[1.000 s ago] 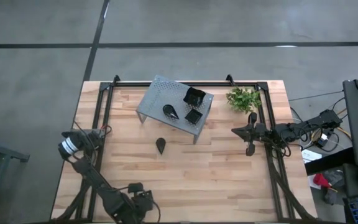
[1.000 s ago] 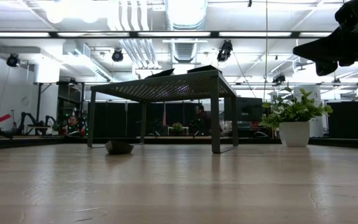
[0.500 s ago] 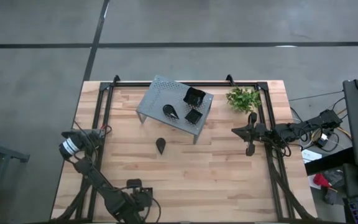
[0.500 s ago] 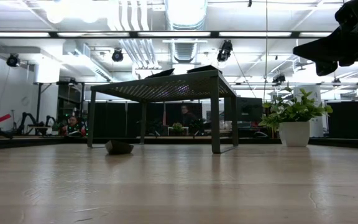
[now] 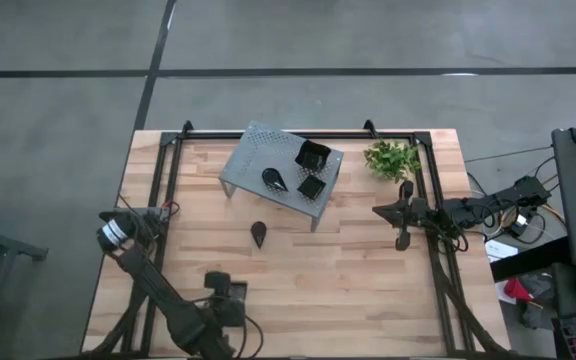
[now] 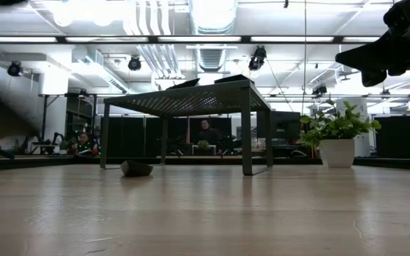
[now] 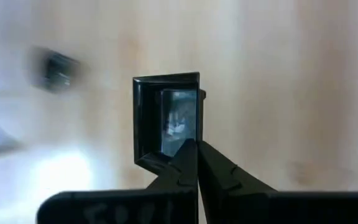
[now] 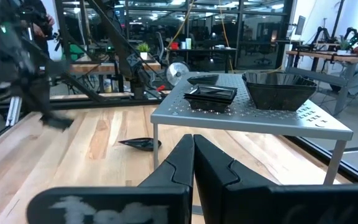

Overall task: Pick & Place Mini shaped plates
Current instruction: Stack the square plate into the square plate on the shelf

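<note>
A small black square plate [image 7: 166, 118] is in my left gripper [image 7: 197, 155], which is shut on it over the table's near left part [image 5: 219, 284]. The grey perforated shelf [image 5: 280, 168] stands on its legs at the far middle. On it lie a teardrop plate [image 5: 275, 179] and two square plates [image 5: 312, 155], [image 5: 310, 186]. Another teardrop plate [image 5: 259, 234] lies on the wood in front of the shelf [image 6: 137, 168]. My right gripper [image 5: 378, 210] hovers shut, high above the table's right side [image 6: 342, 55], touching nothing. My left gripper pinches the square plate by its raised rim, near one corner [image 7: 188, 144], between the two shut fingers [image 7: 219, 174]. The fingers point down toward the table. The plate stands out beyond the fingertips with its hollow facing the wrist camera and the wood behind it.
A small green plant in a white pot [image 5: 391, 158] stands at the far right, close to the right arm. Black frame rails [image 5: 160, 190] run along the table's left and right sides. Bare wood lies between the shelf and the near edge.
My left gripper has moved a little up and away from the near edge, and has closed on the square plate. The right arm has kept still.
</note>
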You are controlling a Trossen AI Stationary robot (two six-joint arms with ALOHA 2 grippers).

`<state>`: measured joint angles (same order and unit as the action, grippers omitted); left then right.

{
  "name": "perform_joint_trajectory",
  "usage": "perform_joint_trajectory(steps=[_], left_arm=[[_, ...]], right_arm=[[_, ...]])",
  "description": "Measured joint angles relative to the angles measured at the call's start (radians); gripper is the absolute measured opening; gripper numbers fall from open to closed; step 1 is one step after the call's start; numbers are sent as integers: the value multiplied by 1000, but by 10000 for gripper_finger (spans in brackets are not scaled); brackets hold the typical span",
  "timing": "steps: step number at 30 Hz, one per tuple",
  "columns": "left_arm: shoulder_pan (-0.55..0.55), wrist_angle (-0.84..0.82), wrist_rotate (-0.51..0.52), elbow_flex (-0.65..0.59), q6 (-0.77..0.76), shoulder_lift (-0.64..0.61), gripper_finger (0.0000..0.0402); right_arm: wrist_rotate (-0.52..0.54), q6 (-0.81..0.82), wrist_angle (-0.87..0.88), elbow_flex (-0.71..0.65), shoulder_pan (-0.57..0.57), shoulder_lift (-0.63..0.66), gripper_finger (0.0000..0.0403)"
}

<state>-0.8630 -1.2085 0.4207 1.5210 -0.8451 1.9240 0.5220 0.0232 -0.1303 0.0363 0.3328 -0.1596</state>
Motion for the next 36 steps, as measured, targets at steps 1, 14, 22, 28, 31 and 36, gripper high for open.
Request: perform_joint_trajectory(steps=[1,14,22,28,31,36], left_arm=[[6,-53,54,26,19,0,0],[187,-221,543,177,556,-60,0],[379,-105,587,177,980,-94,0],[512,92,540,186,1300,-99,0],[573,224,461,186,1426,-100,0],[655,385,382,182,1605,-100,0]], right_arm=[[0,1,0,0,0,0,8],[0,1,0,0,0,0,8],[0,0,0,0,0,0,8],[0,2,0,0,0,0,8],[0,1,0,0,0,0,8],[0,2,0,0,0,0,8]])
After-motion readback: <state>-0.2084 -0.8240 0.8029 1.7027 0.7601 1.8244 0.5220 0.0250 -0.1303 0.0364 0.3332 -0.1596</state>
